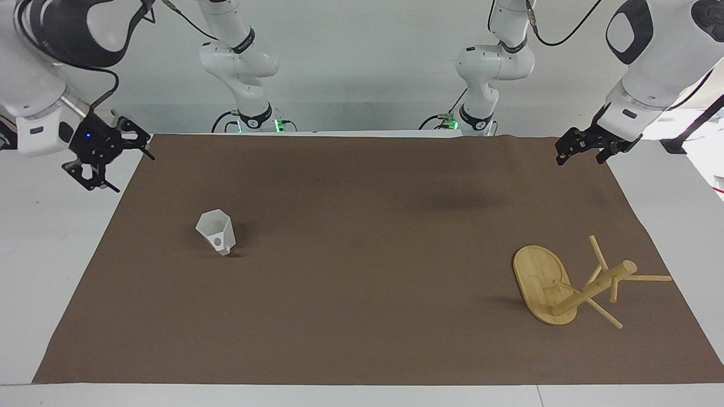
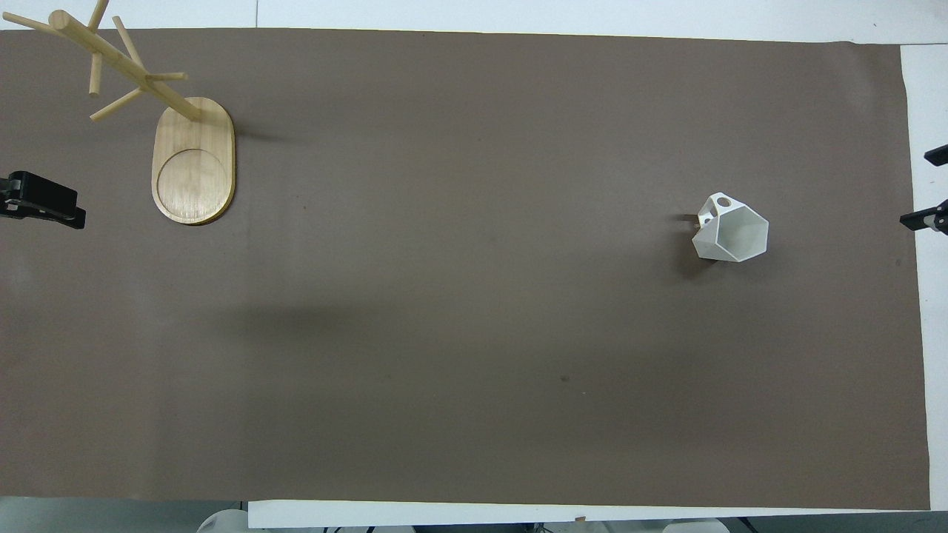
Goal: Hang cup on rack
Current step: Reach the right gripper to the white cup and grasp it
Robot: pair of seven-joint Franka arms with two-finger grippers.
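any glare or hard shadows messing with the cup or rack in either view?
Facing view: no glare; cup casts a small soft shadow on the brown mat, and rack a faint one. Overhead view: even, soft light; a short dark shadow beside the cup, and broad faint arm shadows across the mat.

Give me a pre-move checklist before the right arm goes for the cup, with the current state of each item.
1. Cup free on the brown mat, nothing touching it: ok.
2. Right gripper open, empty, up over the mat's edge at the right arm's end: ok.
3. Cup's handle reachable: cannot tell; it faces away from the robots.
4. Rack upright on its base, pegs bare: ok.
5. Left gripper open, empty, waiting over the mat's corner, not over the rack: ok.
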